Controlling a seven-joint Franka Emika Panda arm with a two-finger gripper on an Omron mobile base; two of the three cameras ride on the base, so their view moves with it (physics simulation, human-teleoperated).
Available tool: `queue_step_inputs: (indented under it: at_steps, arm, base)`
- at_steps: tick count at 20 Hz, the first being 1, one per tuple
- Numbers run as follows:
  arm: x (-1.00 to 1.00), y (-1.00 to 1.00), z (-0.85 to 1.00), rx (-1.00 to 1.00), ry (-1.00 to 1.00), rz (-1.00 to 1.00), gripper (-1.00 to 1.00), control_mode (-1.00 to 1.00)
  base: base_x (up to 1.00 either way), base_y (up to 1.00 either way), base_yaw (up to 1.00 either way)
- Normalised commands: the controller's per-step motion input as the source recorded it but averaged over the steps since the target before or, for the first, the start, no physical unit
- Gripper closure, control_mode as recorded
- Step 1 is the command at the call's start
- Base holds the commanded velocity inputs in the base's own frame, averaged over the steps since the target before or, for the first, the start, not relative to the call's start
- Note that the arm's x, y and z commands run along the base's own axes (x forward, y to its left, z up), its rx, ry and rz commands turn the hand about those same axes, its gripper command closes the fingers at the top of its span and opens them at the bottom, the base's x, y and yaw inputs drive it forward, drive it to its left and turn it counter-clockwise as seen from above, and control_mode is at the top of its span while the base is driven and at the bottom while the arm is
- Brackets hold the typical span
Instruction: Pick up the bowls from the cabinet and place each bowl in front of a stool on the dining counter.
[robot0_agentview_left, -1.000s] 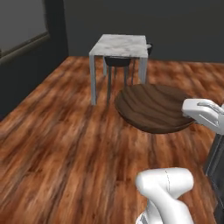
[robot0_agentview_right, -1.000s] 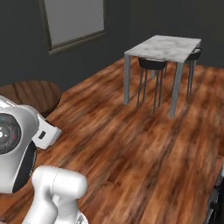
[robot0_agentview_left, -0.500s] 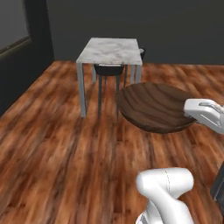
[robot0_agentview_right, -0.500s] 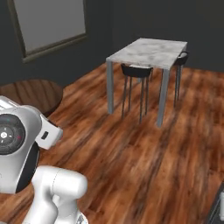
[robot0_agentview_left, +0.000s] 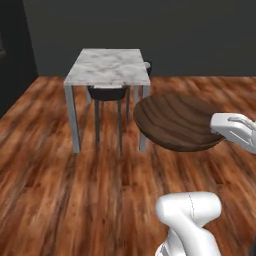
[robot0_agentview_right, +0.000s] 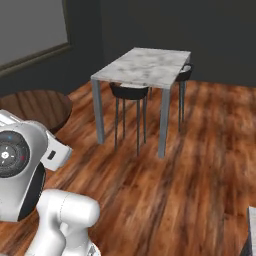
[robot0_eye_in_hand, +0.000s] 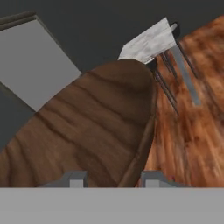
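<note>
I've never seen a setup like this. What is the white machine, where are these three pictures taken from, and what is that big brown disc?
It is a rendered kitchen scene. The white machine is a robot arm on a driving base. Two pictures come from cameras on that base, looking forward from its left and right. The third comes from a camera on the hand, looking along the gripper. The brown disc is a wooden bowl, held by its rim in the gripper. Ahead stands the marble-topped dining counter, its top bare, with dark stools tucked beneath, on a wooden floor.

Glossy white rounded arm (robot0_agentview_right: 30, 195) links (one dark circular joint cap).
</note>
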Motion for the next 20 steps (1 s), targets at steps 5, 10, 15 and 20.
queue_step_inputs:
  at_steps: [5, 10, 15, 20]
  arm:
    - [0.00, 0.00, 0.00, 0.00, 0.00, 0.00, 1.00, 1.00]
    - [0.00, 0.00, 0.00, 0.00, 0.00, 0.00, 1.00, 1.00]
    - [0.00, 0.00, 0.00, 0.00, 0.00, 0.00, 1.00, 1.00]
    - [0.00, 0.00, 0.00, 0.00, 0.00, 0.00, 1.00, 1.00]
  base:
    - [1.00, 0.02, -0.21]
    - [1.00, 0.13, -0.23]
    - [1.00, 0.32, -0.28]
    - [1.00, 0.67, -0.39]
